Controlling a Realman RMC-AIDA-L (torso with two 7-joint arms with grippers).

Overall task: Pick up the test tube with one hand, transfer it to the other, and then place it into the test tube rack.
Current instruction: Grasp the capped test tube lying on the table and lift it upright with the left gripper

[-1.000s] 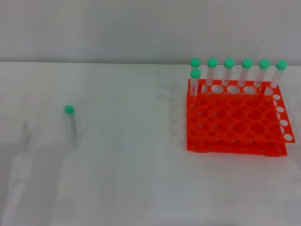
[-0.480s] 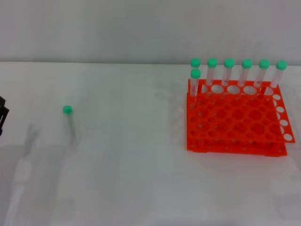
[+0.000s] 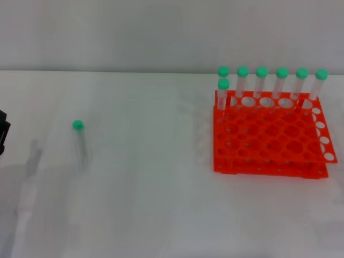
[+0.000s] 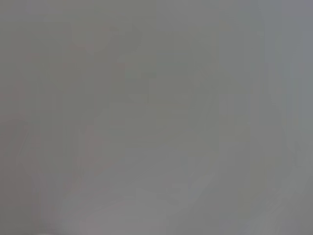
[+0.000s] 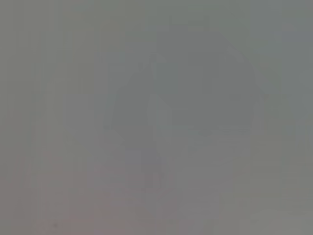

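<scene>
I am looking down from the head camera at a white desk [image 3: 161, 215] that fills the view, its far edge running against a pale wall. Toward the desk's far right corner stands the test tube rack [image 3: 271, 142], bright orange-red, two tiers, its top plate a grid of round holes; seven green-capped tubes [image 3: 262, 80] already stand upright in its far holes, and most holes are empty. Well apart from it, on the left half of the desk, lies the test tube [image 3: 81, 142], flat on the surface, its green cap pointing toward the far edge and its clear body barely showing against the white. At the left edge of the desk a sliver of my left gripper [image 3: 3, 131] shows, black, near the tube but not touching it; I cannot tell how its fingers stand or whether it holds anything. My right gripper is not in view, and both wrist cameras show only grey. I judge the tube light, stiff, smooth and apt to roll, so I would grip it across mid-body, just below the cap.
</scene>
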